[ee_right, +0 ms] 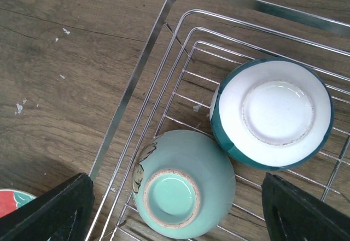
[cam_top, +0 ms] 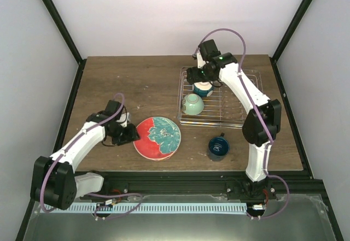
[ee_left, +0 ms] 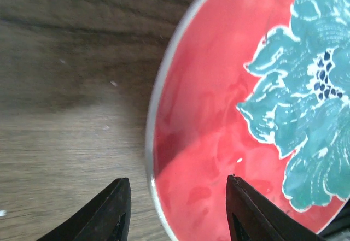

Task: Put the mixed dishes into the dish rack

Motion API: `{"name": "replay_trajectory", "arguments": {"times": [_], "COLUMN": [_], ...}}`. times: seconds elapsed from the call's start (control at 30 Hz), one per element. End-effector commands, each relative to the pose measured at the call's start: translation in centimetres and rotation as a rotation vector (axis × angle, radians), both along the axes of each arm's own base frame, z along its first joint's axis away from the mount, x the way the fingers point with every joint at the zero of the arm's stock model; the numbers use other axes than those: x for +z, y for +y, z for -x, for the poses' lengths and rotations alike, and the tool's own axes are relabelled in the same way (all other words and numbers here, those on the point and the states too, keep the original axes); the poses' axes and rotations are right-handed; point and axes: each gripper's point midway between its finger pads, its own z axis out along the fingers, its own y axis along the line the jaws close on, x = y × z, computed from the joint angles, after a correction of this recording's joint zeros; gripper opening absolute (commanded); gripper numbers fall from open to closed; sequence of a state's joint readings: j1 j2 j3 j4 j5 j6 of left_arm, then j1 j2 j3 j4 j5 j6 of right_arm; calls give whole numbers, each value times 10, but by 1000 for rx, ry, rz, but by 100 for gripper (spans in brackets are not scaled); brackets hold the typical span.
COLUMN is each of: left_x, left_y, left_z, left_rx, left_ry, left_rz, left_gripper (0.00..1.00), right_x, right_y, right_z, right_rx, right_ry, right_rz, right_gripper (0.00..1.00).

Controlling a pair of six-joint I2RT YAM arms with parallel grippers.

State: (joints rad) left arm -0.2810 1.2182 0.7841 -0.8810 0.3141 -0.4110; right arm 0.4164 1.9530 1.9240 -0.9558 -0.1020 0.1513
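The red-and-teal plate (cam_top: 158, 137) (ee_left: 229, 115) lies flat on the table. My left gripper (cam_top: 129, 134) (ee_left: 178, 211) is open at its left rim, one finger over the wood and one over the red glaze. In the dish rack (cam_top: 240, 118) (ee_right: 142, 71) two bowls sit upside down side by side: the pale green bowl (cam_top: 192, 104) (ee_right: 183, 183) and the cream bowl with blue outside (cam_top: 203, 90) (ee_right: 273, 112). My right gripper (cam_top: 199, 78) (ee_right: 178, 213) hangs open above them, holding nothing. The dark blue mug (cam_top: 217, 147) stands on the table in front of the rack.
The wooden table (cam_top: 136, 82) is walled in by a black frame and white panels on three sides. The rack fills the back right of the table. A sliver of the plate (ee_right: 10, 200) shows at the lower left of the right wrist view.
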Motion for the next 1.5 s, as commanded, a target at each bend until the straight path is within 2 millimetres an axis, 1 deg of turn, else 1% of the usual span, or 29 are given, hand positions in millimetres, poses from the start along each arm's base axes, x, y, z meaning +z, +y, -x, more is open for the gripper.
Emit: {"name": "replay_trajectory", "arguments": {"times": [0.0, 0.17, 0.37, 0.43, 0.53, 0.57, 0.83, 0.87, 1.0, 1.17, 1.33, 1.47], "left_x": [1, -16, -19, -21, -22, -22, -21, -20, -12, 5, 25, 35], "left_y": [-23, -22, -24, -20, -17, -16, -10, -9, -8, -10, -19, -24], "left_z": [-2, 6, 10, 14, 17, 18, 24, 25, 27, 28, 26, 21], "left_rx": [31, 70, 142, 163, 186, 194, 231, 233, 244, 257, 235, 211], "left_ry": [-26, 5, -26, -33, -53, -59, -111, -113, -130, -167, -205, -224], "left_rz": [171, 186, 247, 239, 243, 246, 253, 254, 262, 309, 377, 404], "left_gripper": [50, 50, 48, 42, 27, 24, 2, 0, 0, 0, 0, 0], "right_x": [28, 29, 25, 23, 20, 19, 12, 12, 9, 0, -3, -3], "right_y": [-1, -7, -11, -11, -8, -6, -1, -1, 1, 4, 7, 9], "right_z": [4, 14, 23, 23, 22, 21, 22, 22, 23, 27, 33, 38], "right_rx": [9, 11, 22, 28, 42, 45, 68, 69, 82, 98, 126, 151], "right_ry": [-58, -61, -55, -50, -48, -46, -33, -35, -34, -7, 5, 6], "right_rz": [-27, -13, 1, 4, -2, -5, -21, -19, -25, -33, -52, -65], "right_gripper": [85, 85, 85, 85, 85, 84, 84, 84, 84, 84, 84, 84]}}
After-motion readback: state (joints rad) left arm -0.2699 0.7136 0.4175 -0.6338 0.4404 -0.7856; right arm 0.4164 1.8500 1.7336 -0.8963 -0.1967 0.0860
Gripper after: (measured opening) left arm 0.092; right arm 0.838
